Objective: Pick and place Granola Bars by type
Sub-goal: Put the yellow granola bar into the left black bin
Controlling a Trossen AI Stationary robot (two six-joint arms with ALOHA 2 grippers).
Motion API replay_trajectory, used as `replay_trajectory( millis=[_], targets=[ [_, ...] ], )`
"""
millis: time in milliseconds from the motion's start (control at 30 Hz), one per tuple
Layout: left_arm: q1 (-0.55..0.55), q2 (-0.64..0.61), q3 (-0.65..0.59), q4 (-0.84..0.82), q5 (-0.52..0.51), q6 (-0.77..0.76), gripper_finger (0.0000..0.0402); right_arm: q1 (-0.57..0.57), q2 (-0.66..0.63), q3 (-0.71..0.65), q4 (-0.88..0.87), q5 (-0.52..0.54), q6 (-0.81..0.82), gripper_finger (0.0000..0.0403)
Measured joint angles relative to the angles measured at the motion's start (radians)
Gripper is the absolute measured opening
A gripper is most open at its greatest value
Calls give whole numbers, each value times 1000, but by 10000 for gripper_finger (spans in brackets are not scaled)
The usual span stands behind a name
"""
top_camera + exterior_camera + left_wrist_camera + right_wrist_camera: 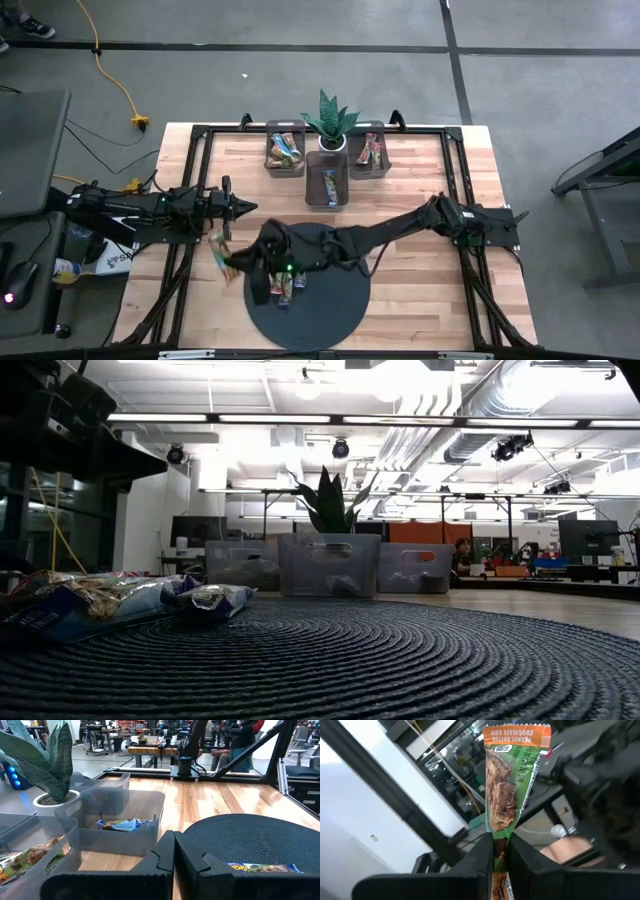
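Note:
My right gripper (501, 844) is shut on a green granola bar (507, 790) with an orange end strip. In the high view it hovers over the left rim of the dark round mat (330, 310), the bar (218, 248) sticking out past the fingers. Several more bars (285, 290) lie flat on the mat, also seen in the low view (100, 605). Three grey bins (328, 182) at the far middle hold other bars. My left gripper (240, 208) waits shut at the left, level, touching nothing. My right gripper pinches the green bar between its two fingers, on the wrapper's flat faces (501, 837) below its middle. The bar lies along the fingers, its orange-striped end (517, 735) reaching out beyond the tips. The fingers come level from the table's right. The bar is lifted clear of the mat.
A potted plant (330, 122) stands behind the middle bin, between the two far bins (285, 150) (368, 150). A black frame (200, 135) runs around the wooden table. Bare wood shows between the bins and the mat.

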Motion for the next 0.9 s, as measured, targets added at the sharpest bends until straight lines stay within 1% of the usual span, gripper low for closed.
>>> replay_trajectory(
  millis=[367,700,900],
  targets=[
    [0,0,0,0,0,0,1,-93,-60,0,-33,8,-77,28],
    [0,0,0,1,-1,0,1,-197,-81,-1,-94,0,-68,28],
    [0,0,0,-1,-1,0,1,-231,-81,-1,-129,-9,-54,28]
  ],
)
